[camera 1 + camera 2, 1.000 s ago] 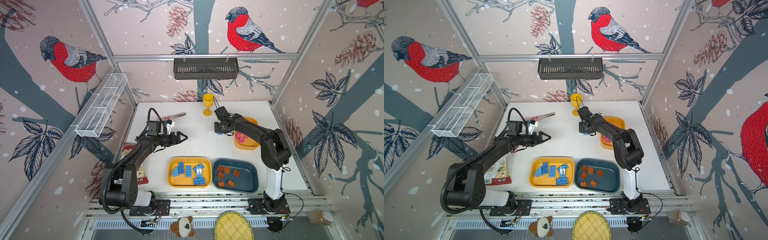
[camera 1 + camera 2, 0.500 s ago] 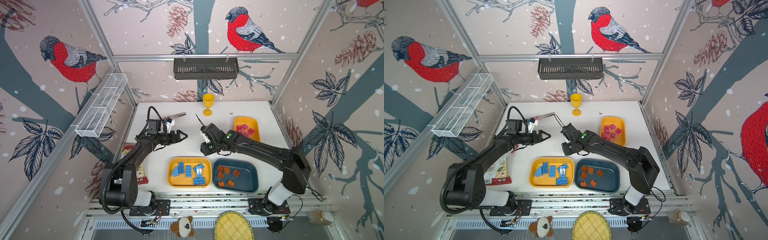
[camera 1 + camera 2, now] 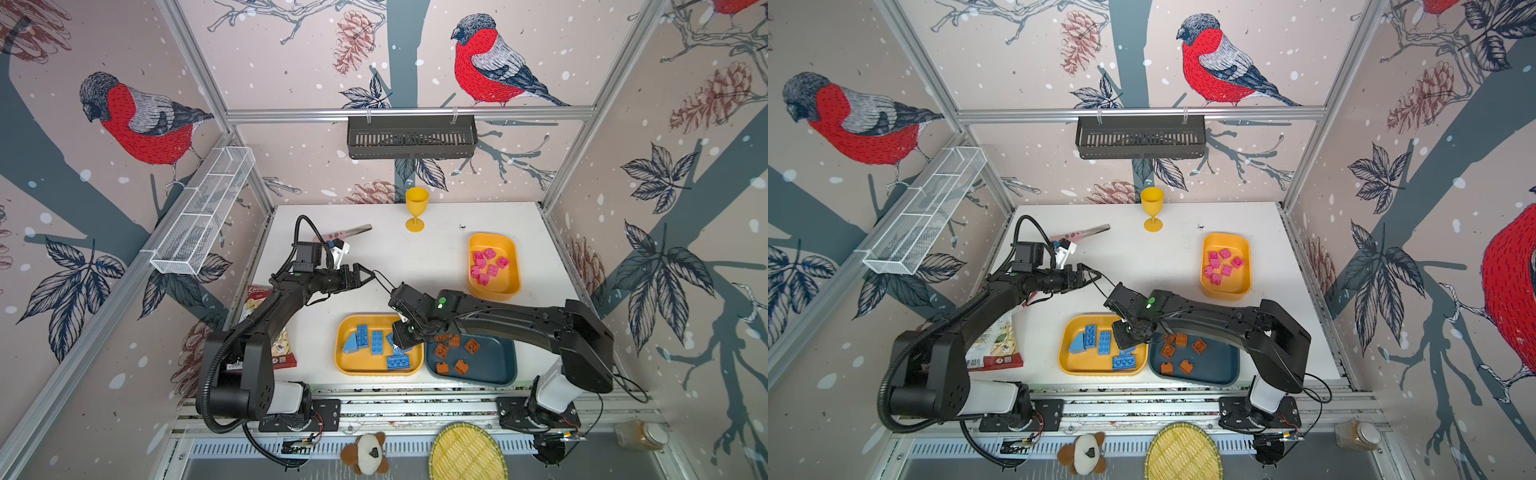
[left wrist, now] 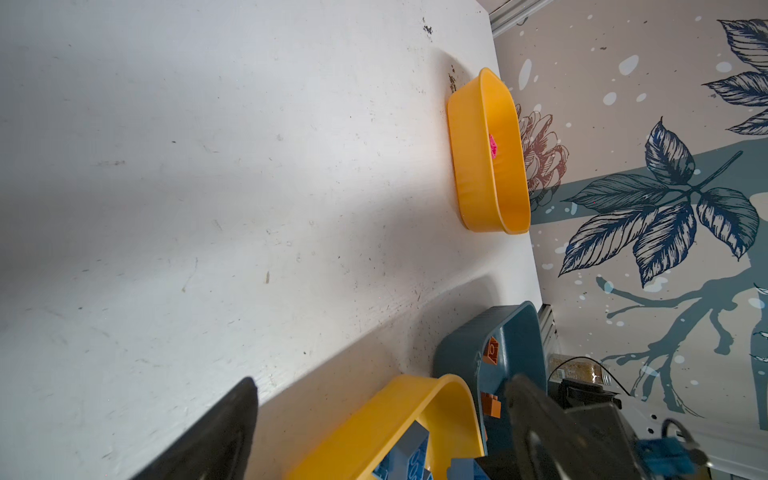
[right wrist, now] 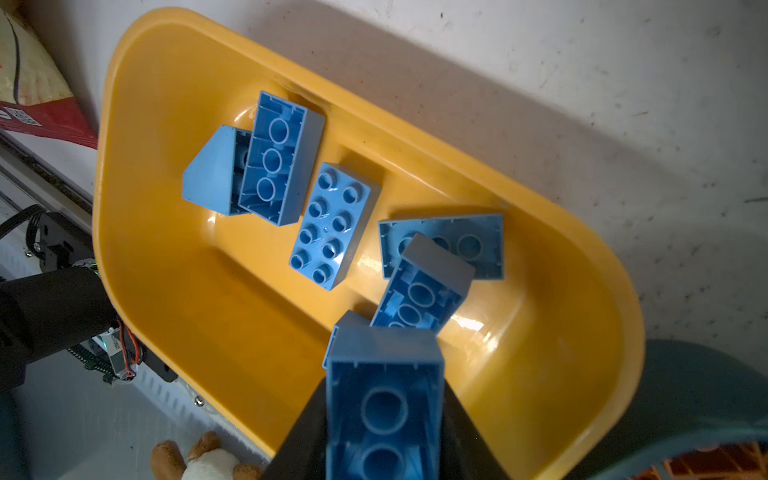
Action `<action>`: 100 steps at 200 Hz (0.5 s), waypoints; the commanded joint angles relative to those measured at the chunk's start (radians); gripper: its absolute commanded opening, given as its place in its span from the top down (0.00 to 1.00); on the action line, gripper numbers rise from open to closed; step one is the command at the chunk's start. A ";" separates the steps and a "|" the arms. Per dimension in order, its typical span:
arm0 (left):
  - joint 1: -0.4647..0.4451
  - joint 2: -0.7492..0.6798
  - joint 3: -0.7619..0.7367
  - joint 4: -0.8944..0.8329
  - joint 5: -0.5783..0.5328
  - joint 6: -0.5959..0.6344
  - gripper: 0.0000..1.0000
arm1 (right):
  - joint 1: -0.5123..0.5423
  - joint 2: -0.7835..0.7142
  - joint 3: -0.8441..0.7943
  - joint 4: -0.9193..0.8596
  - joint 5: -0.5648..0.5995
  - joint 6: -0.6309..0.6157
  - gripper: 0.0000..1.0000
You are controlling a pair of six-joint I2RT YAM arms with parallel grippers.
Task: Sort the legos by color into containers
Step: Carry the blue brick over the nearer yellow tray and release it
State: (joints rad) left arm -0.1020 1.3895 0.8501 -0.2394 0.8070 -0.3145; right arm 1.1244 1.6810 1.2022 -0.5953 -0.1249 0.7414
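A blue brick (image 5: 382,374) is pinched in the right gripper (image 5: 380,440) over the big yellow tray (image 5: 158,124); release is needed next; the left gripper (image 3: 365,276) is spread, empty.

both top views are bright and evenly lit from above, with fine detail a little soft. the wide lens splays the frame posts (image 3: 198,70) outward toward the corners. the arms throw soft grey shadows on the white table (image 3: 436,257). in the left wrist view a pale band of light crosses the table with shade on either side, and the left gripper's finger (image 4: 224,436) is a black blur. in the right wrist view glare spots shine on the larger yellow tray (image 5: 467,326), and the blue brick (image 5: 382,399) closest to the lens looks slightly soft.
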 commanded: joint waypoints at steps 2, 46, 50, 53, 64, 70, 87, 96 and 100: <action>0.001 -0.014 0.000 0.002 0.000 0.021 0.07 | -0.003 0.016 0.022 -0.034 0.040 0.014 0.55; 0.001 -0.029 -0.010 0.004 -0.011 0.017 0.07 | -0.041 -0.014 0.040 -0.101 0.098 -0.010 0.55; 0.002 -0.029 -0.010 0.005 -0.011 0.014 0.07 | -0.048 -0.020 0.042 -0.104 0.100 -0.014 0.54; 0.001 -0.029 -0.008 0.006 -0.012 0.015 0.07 | -0.053 -0.024 0.043 -0.105 0.102 -0.018 0.54; 0.000 -0.030 -0.006 0.005 -0.014 0.015 0.07 | -0.081 -0.046 0.045 -0.099 0.105 -0.032 0.52; 0.002 -0.030 -0.003 0.004 -0.017 0.015 0.07 | -0.099 -0.064 0.044 -0.090 0.102 -0.043 0.50; 0.002 -0.029 0.011 -0.005 -0.033 0.019 0.07 | -0.164 -0.108 0.048 -0.073 0.097 -0.092 0.46; 0.001 -0.029 0.019 -0.010 -0.049 0.023 0.07 | -0.206 -0.128 0.054 -0.071 0.112 -0.121 0.42; 0.000 -0.029 0.023 -0.009 -0.058 0.023 0.07 | -0.222 -0.141 0.053 -0.067 0.119 -0.136 0.41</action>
State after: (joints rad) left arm -0.1020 1.3651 0.8501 -0.2451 0.7807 -0.3099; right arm 0.9714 1.5867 1.2430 -0.6727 -0.0483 0.6956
